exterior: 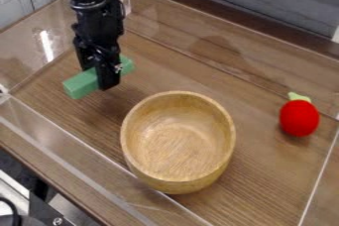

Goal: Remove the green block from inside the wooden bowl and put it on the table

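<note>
Brown wood with thin streaks made up the surface [252,56], and clear plastic walls stood around its edges. A grey wall showed at the back.

The black robot arm reached straight down at the left side of the picture. Its tool [102,77] pointed at the surface and was squeezed tight on the green block [87,80]. The block stuck out on both sides of the tool, with the longer end poking to the left. It was tilted a little and sat very low over the surface. I could not tell if the block's left end was touching the wood or just above it.

The wooden bowl [179,141] sat in the middle, closer to the front. It was round and light tan, with a thick rim, and it had nothing inside. The block was out of the bowl, up and to the left of it, and did not touch it.

A red strawberry toy [299,117] lay far off at the right side, by the clear wall.
</note>
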